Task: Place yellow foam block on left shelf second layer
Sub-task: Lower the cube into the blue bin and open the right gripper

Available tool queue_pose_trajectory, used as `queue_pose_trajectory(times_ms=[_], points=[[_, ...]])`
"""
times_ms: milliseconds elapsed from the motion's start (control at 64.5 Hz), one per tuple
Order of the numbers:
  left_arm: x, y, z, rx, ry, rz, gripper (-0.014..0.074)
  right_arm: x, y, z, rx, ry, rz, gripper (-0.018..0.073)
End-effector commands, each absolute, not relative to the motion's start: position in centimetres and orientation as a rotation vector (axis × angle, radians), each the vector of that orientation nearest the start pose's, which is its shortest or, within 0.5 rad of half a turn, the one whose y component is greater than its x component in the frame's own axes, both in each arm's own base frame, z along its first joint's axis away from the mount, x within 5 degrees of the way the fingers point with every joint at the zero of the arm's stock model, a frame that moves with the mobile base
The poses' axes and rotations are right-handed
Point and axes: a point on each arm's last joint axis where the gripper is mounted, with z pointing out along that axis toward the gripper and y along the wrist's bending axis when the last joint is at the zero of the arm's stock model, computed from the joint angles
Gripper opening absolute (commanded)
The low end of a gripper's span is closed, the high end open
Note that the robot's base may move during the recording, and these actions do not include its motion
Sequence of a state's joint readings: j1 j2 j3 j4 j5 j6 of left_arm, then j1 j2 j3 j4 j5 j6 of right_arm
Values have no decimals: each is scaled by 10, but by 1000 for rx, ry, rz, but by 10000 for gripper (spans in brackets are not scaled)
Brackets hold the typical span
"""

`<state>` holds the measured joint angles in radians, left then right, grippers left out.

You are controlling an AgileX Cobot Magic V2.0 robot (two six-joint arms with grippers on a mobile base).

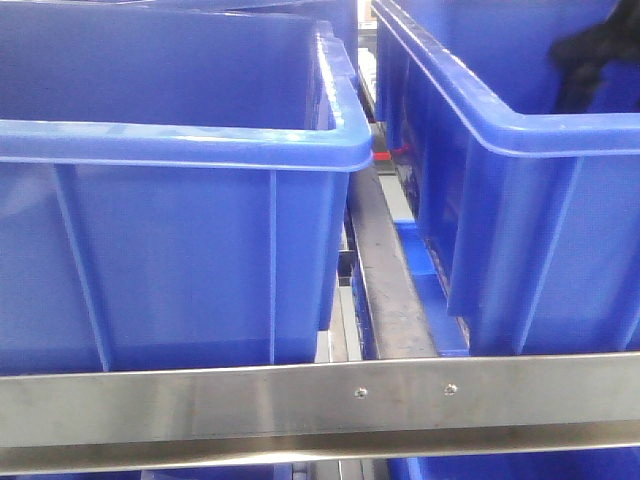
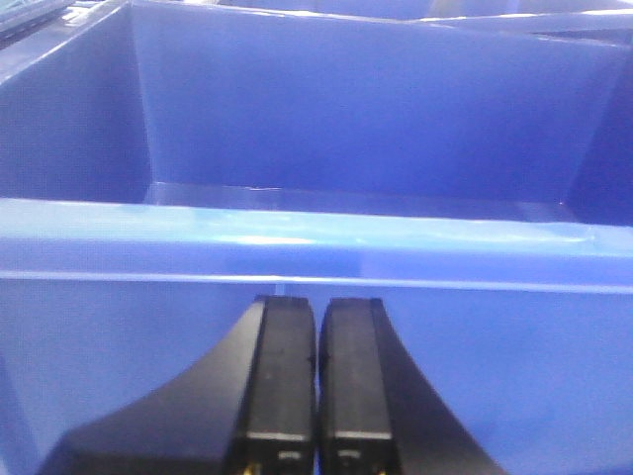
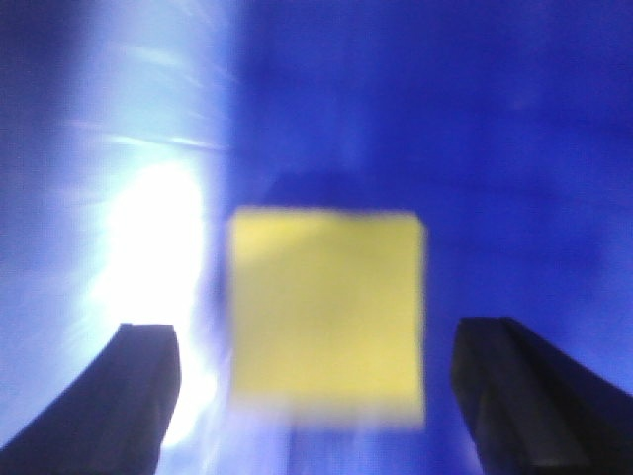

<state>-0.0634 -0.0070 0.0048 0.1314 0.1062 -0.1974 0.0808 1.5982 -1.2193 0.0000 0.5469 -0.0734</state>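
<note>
The yellow foam block shows only in the right wrist view, blurred, lying on the blue floor of a bin. My right gripper is open, its two dark fingers wide apart on either side of the block and not touching it. My left gripper is shut and empty, its fingers together, just in front of the near wall of a blue bin. In the front view the right arm shows as a dark shape inside the right blue bin. The block is hidden there.
Two large blue plastic bins stand side by side on a shelf; the left one looks empty inside. A steel shelf rail runs across the front. A silver metal bar lies between the bins. Bright glare marks the bin floor.
</note>
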Motion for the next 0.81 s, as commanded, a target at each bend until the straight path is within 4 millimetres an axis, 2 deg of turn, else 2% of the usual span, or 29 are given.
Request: queue_pose_trajectory(times_ms=[0,109,233,434,605,791], points=[[56,-3,201,-14,1518,-109,136,322,25,325,-159,2213,10,621],[56,-3,201,-14,1518,-109,136,287,23,326,-142,2159,25,610],[56,-3,201,-14,1518,-109,136,248,20,325,-131,2092,31,509],[56,-3,201,-14,1518,-109,136,189,15,320,-125,2007,32,237],[56,-3,201,-14,1518,-109,136,146,12,317,-119,1912,33,77],[56,-3,201,-14,1518,-109,136,106,9,328,-111,1754,34,58]])
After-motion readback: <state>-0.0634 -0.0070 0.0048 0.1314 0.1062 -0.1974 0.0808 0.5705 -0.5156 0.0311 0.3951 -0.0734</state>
